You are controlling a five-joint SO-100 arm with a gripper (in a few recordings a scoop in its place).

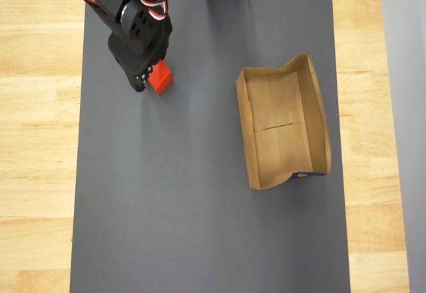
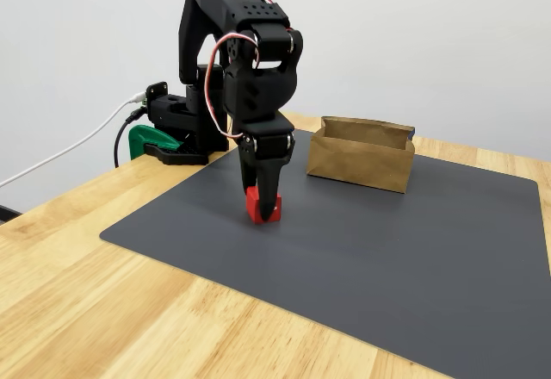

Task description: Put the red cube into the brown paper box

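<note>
We seem to be in a lab or workshop. We see a pale wooden workbench (image 2: 95, 284) carrying a dark grey mat (image 2: 387, 258), a plain white wall (image 2: 77, 34) behind, and a black robot arm (image 2: 228, 43) fixed at the bench edge by a green clamp (image 2: 148, 140), with loose cables (image 2: 60, 155) trailing off.

The gripper (image 1: 148, 78) covers part of the red cube (image 1: 162, 80) in the overhead view; finger contact is indeterminable. The arm (image 1: 126, 6) is cropped by the top edge.

one red cube (image 1: 161, 78), one brown paper box (image 1: 282, 130), one mat (image 1: 173, 193)
</note>
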